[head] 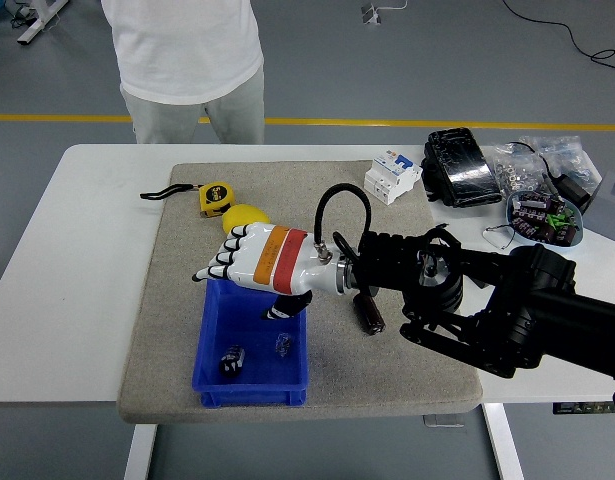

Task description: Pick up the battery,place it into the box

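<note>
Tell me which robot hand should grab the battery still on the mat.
Right, probably. The right robot hand is open over the blue box, and the battery on the mat lies just beside that arm's wrist. The left robot hand is nowhere in view. A dark item already lies in the box.

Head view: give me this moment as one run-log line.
right hand: open over blue box | battery: lying in box | second battery: on mat | left hand: out of view

Right hand (249,262) spans blue box (209,352) far rim — lemon (239,215), tape measure (215,197) crowd beyond.
</note>
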You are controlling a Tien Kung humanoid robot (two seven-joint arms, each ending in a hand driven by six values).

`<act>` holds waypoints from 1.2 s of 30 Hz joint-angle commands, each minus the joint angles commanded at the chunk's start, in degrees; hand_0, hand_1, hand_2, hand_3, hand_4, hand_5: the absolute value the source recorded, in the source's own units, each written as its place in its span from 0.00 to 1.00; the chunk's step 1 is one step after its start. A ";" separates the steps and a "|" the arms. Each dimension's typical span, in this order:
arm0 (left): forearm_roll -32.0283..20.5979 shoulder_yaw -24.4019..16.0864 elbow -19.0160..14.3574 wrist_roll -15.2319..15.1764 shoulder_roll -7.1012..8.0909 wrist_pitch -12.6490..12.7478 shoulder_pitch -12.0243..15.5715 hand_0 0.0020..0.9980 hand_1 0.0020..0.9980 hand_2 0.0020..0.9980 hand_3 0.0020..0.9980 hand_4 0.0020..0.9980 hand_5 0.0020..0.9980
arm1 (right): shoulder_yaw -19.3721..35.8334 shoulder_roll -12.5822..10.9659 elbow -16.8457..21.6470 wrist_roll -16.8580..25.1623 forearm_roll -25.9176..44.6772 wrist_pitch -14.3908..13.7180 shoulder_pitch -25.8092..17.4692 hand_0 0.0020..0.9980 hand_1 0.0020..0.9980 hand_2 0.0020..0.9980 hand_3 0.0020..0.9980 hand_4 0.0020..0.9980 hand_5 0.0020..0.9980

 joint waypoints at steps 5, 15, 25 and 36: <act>0.68 -0.39 0.00 0.27 -0.07 0.14 -0.03 0.76 0.70 0.77 0.73 0.80 0.68 | 2.24 -1.47 -0.56 0.23 0.24 0.00 -0.34 0.81 0.81 0.85 0.92 0.93 0.20; 0.05 0.06 0.10 0.07 -0.14 -0.09 0.46 0.75 0.69 0.76 0.73 0.80 0.68 | 12.71 -9.63 3.10 -2.67 5.79 10.66 -4.66 0.71 0.72 0.79 0.88 0.98 0.26; 1.14 -0.33 0.09 0.80 -0.55 -0.17 0.78 0.75 0.69 0.76 0.73 0.80 0.67 | 19.09 -15.02 9.56 -8.09 -1.94 22.70 -13.33 0.72 0.72 0.79 0.88 1.00 0.30; 1.69 -0.65 0.06 1.15 -0.87 -0.33 0.94 0.75 0.69 0.76 0.73 0.80 0.67 | 19.88 -15.93 9.57 -9.82 -3.79 25.26 -17.04 0.73 0.69 0.76 0.86 1.00 0.33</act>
